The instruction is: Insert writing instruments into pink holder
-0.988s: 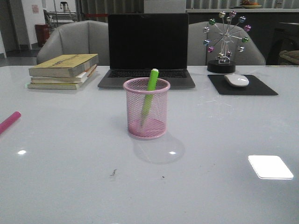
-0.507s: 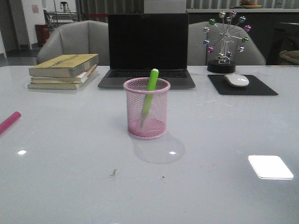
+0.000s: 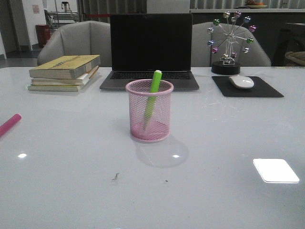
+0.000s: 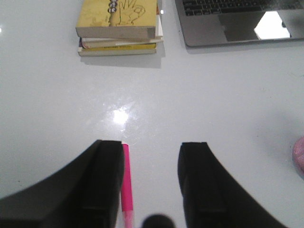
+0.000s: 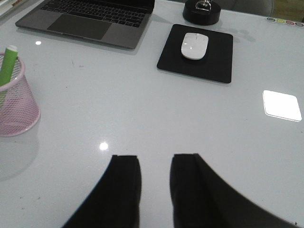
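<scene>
The pink mesh holder stands in the middle of the table, its side also showing in the right wrist view. The green pen leans inside it, whitish tip above the rim. The pink pen lies flat at the table's left edge. In the left wrist view that pink pen lies on the table well below my open left gripper, touching neither finger. My right gripper is open over bare table, nothing between its fingers. Neither gripper shows in the front view.
A stack of books lies at the back left, a laptop behind the holder, a mouse on a black pad at the back right, with a ferris-wheel ornament behind it.
</scene>
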Tool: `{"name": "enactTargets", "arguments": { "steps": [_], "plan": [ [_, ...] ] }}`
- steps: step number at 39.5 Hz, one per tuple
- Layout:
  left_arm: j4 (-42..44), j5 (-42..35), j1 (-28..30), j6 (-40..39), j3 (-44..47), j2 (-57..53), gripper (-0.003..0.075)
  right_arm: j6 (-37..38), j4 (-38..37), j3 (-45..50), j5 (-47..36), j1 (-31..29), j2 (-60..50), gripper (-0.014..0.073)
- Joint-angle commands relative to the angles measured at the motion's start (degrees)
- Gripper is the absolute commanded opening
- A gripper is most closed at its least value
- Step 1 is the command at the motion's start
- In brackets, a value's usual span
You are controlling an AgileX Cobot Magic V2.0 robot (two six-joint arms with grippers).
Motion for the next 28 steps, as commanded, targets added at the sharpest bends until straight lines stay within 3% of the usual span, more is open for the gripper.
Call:
{"name": "enactTargets", "arguments": {
  "steps": [1,9,28],
  "plan": [
    [-0.9,0.8,0.1,-0.1,-6.5,3.6,0.0356,-0.4,1.0,-1.7,-4.1,-0.4,-0.4,0.0309],
    [0.0,3.5,0.3,-0.1,-12.2,12.0,0.0356,-0.4,1.0,-1.7,-4.1,-0.4,-0.4,0.0309],
    [0.4,7.8,3.7,-0.4,-12.4,22.5,0.0356,-0.4,1.0,-1.7,-4.1,-0.4,-0.4,0.0309]
  ]
}}
